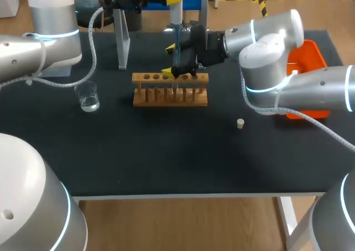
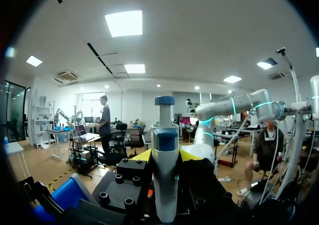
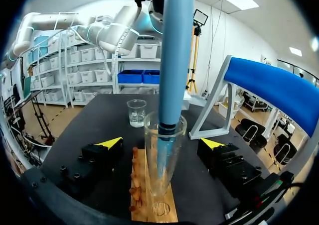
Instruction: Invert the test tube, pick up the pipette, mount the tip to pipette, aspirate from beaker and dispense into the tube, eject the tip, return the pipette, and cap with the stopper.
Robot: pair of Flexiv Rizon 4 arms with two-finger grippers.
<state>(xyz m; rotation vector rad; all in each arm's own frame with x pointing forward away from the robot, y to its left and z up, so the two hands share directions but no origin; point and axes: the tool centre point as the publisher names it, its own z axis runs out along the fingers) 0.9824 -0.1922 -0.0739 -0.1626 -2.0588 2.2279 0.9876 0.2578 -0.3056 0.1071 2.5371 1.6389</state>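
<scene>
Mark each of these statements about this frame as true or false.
1. The pipette reaches down into the test tube. True.
2. The stopper sits on the test tube. False: it lies on the table, to the right of the rack.
3. The left end effector is shut on the pipette. True.
4. The beaker is empty. False: it holds some clear liquid.
5. The right end effector is shut on the beaker. False: it is open, with one finger on either side of the test tube, and the beaker stands apart from it.
</scene>
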